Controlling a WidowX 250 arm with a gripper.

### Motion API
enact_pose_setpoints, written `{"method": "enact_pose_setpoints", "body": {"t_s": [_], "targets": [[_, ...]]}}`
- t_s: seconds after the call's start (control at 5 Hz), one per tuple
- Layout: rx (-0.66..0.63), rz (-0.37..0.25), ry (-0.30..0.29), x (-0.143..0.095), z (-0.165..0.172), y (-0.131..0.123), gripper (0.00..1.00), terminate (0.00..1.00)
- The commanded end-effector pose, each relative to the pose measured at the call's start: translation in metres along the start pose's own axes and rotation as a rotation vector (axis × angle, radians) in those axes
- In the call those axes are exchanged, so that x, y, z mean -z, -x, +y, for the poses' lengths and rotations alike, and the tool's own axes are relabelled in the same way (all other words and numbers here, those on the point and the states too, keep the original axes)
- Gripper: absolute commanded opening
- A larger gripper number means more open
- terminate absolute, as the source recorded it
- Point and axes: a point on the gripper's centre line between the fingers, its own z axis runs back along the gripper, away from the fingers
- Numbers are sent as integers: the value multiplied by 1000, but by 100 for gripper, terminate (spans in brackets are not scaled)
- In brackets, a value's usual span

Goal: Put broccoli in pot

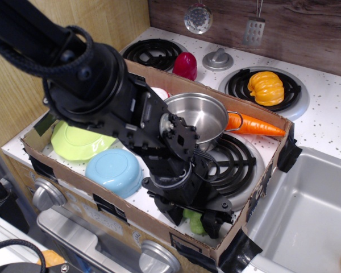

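We're at the grasp step: gripper (194,218) is down over the broccoli (194,221) at the box's front edge, fingers straddling it; can't tell if clamped. Next we need lift, then carry back to the pot (200,114).

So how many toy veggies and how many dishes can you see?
Toy foods: 4: broccoli, carrot, orange pumpkin, dark red one
Dishes: 3: pot, blue bowl, green plate
Total: 7
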Motion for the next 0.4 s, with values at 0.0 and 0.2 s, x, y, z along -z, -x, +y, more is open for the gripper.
{"method": "enact_pose_setpoints", "body": {"t_s": [0.0,0.2], "targets": [[19,-7,-51,-17,2,-18,0,0],[40,-3,-87,-44,15,-39,0,0]]}}
